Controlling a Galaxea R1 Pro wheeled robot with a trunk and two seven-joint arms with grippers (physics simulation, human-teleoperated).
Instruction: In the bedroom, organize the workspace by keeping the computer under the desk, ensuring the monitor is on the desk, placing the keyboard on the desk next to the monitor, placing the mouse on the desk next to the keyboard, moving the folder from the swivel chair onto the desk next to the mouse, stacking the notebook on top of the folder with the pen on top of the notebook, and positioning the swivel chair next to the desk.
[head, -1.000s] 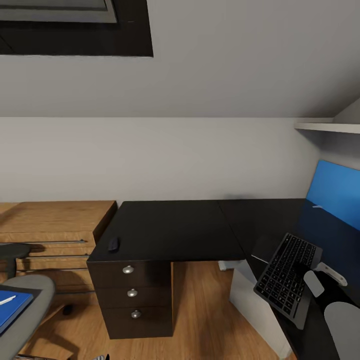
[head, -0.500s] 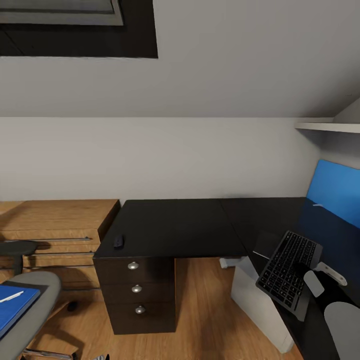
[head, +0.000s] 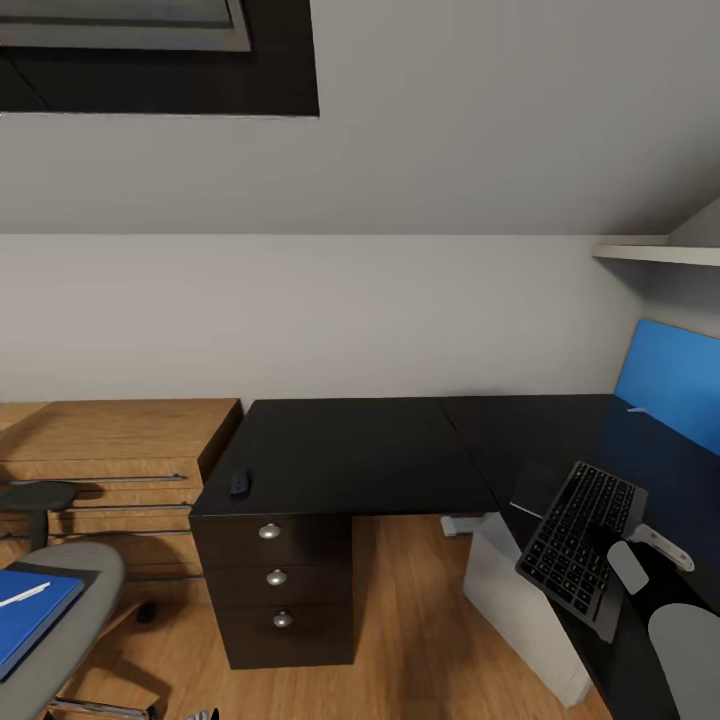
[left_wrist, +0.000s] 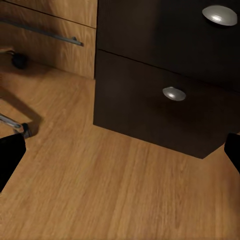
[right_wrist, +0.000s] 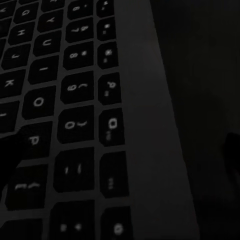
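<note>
Keyboard (head: 583, 543): dark compact unit, lying at an angle on the desk's right wing, near edge overhanging the desk front; close-up of keys and pale frame in right wrist view (right_wrist: 75, 125). Right gripper (head: 612, 548) is open over keyboard's right side; one dark finger lies over the keys, white arm links behind it.

Desk (head: 350, 450): black, L-shaped, top holds mouse, keyboard and monitor. Three drawers w/ round silver knobs at left end; two knobs also seen in left wrist view (left_wrist: 150, 100).

Mouse (head: 240, 483): small, black, on desk top near front-left corner, above drawers.

Swivel chair (head: 70, 600): grey seat at lower left of head view, black armrest beside it, well apart from desk. Folder (head: 30, 612), bright blue, lies flat on seat; pen (head: 22, 596), thin white, rests on folder.

Computer (head: 520, 610): light grey-white case on floor under desk's right wing.

Left gripper (left_wrist: 120, 150): fingers spread wide apart, nothing between them; aimed at wood floor by lower drawers.

Wooden drawer cabinet (head: 110, 460) stands just left of desk. Monitor with blue screen on desk at far right.
</note>
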